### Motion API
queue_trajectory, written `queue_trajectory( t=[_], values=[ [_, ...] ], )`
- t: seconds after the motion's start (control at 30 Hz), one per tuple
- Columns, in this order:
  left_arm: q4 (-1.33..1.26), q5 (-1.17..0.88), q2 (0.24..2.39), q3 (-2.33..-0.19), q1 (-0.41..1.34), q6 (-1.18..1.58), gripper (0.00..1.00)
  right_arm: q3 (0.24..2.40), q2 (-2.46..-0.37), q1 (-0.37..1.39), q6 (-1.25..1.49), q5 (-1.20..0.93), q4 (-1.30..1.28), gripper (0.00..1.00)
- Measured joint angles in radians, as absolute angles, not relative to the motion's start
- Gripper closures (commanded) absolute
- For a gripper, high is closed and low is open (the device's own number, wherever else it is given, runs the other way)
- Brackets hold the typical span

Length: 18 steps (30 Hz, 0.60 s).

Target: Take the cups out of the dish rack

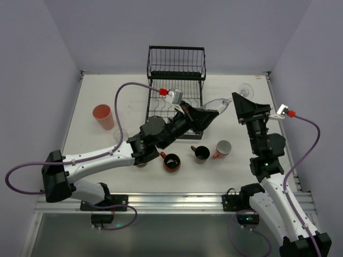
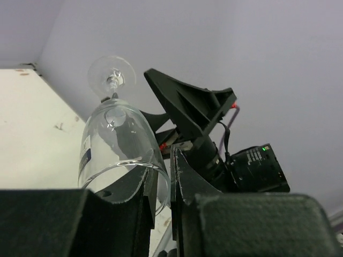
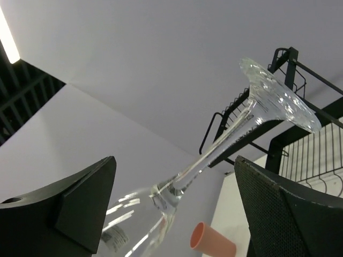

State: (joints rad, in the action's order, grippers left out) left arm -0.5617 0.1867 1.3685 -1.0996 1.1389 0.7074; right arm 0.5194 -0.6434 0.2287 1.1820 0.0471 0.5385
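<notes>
Left claw (image 2: 163, 179) pinches the wine glass (image 2: 120, 142) rim; right claw (image 3: 174, 184) gapes around its stem. Tumbler (image 1: 103, 116) at left and three mugs (image 1: 201, 152) at centre stand on the desk (image 1: 134, 99); dish rack (image 1: 176, 59), top, looks bare.

This is a robot lab. Plain purple walls (image 1: 177, 27) stand around a white table (image 1: 96, 91). Two robot arms (image 1: 96, 160) (image 1: 273, 187) sit bolted at the table's near edge.
</notes>
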Motion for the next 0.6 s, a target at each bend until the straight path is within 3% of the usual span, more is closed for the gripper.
queue_trajectory(
  t=[0.3,0.6],
  values=[
    [-0.2,0.244,1.481,-1.459,1.119,0.527,1.0,0.576,-0.531,0.229,1.039,0.026,0.31,0.01],
    [0.16,0.208,1.776,-1.898,1.088,0.423,1.0,0.605,-0.389,0.229,0.898,0.023,0.034,0.01]
  ],
)
